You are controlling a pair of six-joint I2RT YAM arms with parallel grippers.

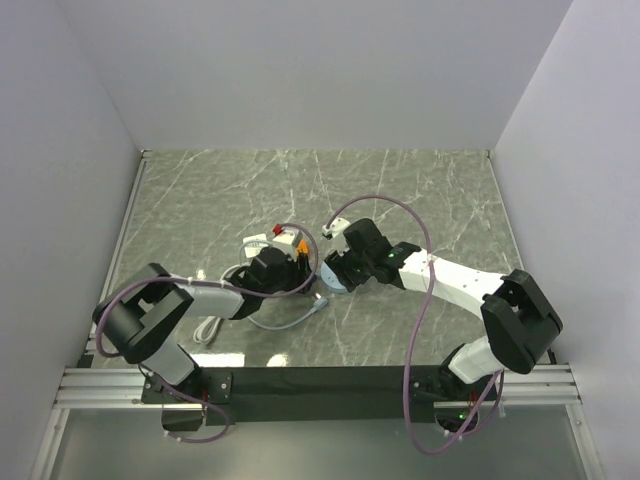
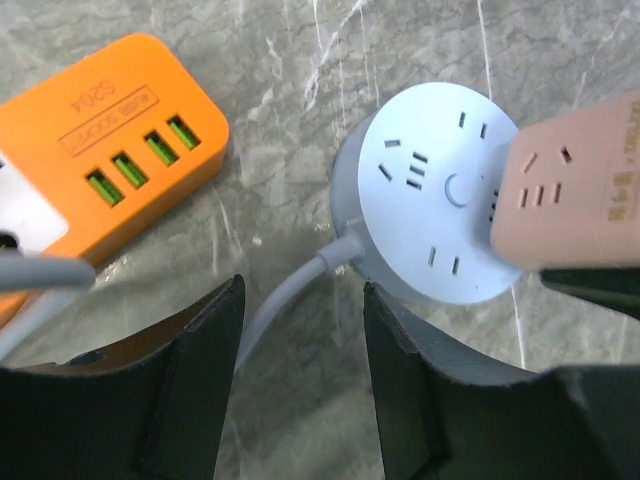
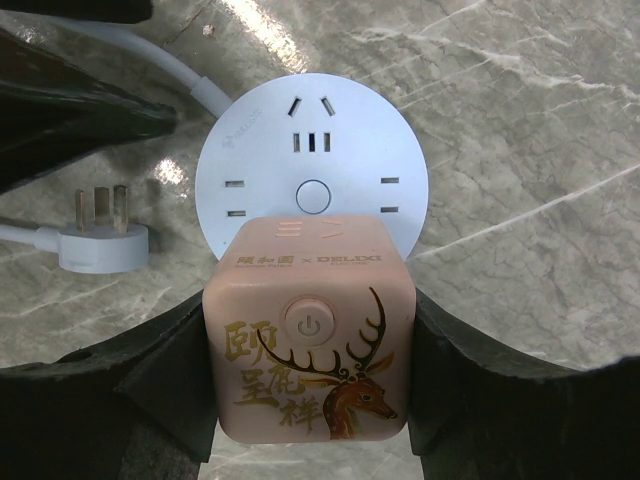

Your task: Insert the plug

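Observation:
A pink cube plug adaptor [image 3: 310,330] with a gold deer picture and a power button is held in my right gripper [image 3: 310,325]. It hangs over the near edge of a round pale-blue socket hub [image 3: 312,150] lying face up on the marble table. Its prongs are hidden. In the left wrist view the cube [image 2: 580,185] overlaps the hub's [image 2: 430,200] right side. My left gripper [image 2: 300,295] is open and empty, its jaws straddling the hub's grey cable [image 2: 285,300], one finger [image 2: 420,390] close beside the hub. From above both grippers, left [image 1: 300,268] and right [image 1: 342,265], meet at the hub [image 1: 330,282].
An orange power strip [image 2: 110,130] with green USB ports lies left of the hub, also in the top view [image 1: 301,246]. A white three-prong plug [image 3: 100,240] on a grey cable lies on the table beside the hub. Purple cables loop over the arms.

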